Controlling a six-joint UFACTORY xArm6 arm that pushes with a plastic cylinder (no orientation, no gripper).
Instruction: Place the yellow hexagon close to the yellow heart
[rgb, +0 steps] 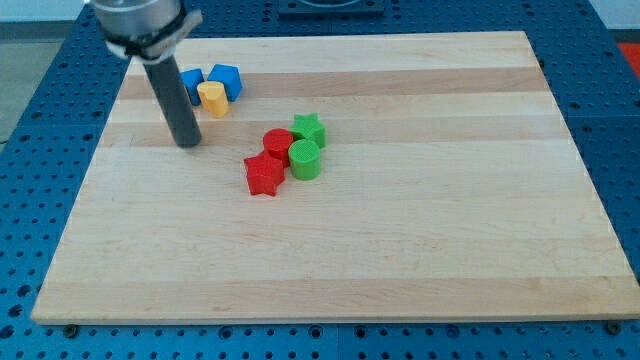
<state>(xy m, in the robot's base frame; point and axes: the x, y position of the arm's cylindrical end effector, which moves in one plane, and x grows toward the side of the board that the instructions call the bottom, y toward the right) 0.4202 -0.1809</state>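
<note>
Resting on counter, my tip sits just below yellow block, touching nothing; a dark stick fitted, nothing held.

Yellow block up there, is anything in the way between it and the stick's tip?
Nothing visible. My tip sits below and left of the yellow block in the view, bare board between. The blue blocks lie beyond it, toward the view's top. Only one yellow block shows, so its onward path can't be judged.
</note>
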